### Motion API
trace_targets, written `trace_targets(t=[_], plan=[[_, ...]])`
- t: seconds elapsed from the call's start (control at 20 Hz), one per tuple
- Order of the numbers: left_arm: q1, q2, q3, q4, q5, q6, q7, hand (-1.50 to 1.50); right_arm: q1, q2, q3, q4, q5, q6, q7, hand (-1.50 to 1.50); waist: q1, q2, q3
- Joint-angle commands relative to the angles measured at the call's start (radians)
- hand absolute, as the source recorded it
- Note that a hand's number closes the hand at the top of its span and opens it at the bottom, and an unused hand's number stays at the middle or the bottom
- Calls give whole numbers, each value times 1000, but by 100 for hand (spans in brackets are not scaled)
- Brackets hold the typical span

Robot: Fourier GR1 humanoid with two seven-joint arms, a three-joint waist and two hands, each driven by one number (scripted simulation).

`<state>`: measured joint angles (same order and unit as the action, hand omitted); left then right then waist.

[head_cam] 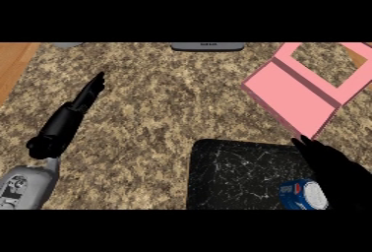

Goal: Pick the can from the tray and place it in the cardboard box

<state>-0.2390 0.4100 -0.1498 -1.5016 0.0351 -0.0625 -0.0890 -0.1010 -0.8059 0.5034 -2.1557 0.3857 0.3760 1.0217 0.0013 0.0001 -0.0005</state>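
We see a speckled granite counter [167,98] carrying a black tray [232,172] at lower right and a pink box [305,86] beyond it. Our right hand [338,172] lies over the tray's right edge, just beside the blue can [301,194] on the tray; whether its fingers grip the can we cannot tell. Our left hand [88,93] rests open at left, fingers straight.

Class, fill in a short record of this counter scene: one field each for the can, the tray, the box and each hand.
can: blue can at the tray's right side, beside the right hand
tray: dark marbled tray near the counter's front
box: pink open box beyond the tray, to the right
right hand: right hand over the tray's right edge, by the can
left hand: left hand at left, fingers straight, holding nothing
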Motion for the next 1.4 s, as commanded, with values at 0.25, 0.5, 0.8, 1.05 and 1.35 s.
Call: trace_targets(t=[0.25,0.5,0.8,1.05,1.35], plan=[[-49,-4,53,-22,3,-51,56,0,35,101,33,80,123,58,62,-150,-2,0,0],[-1,-48,40,-54,-44,-20,54,0,116,80,-21,100,190,38,-10,-150,-5,-1,1],[-3,-60,73,-61,-71,-60,49,0,92,198,-41,202,220,85,-83,-150,-1,0,1],[58,-73,90,-67,-80,-71,7,0,213,138,13,136,367,-21,-296,150,-5,-2,1],[20,-112,87,0,-124,-71,-18,0,127,155,-42,237,468,-70,-411,150,-3,0,1]])
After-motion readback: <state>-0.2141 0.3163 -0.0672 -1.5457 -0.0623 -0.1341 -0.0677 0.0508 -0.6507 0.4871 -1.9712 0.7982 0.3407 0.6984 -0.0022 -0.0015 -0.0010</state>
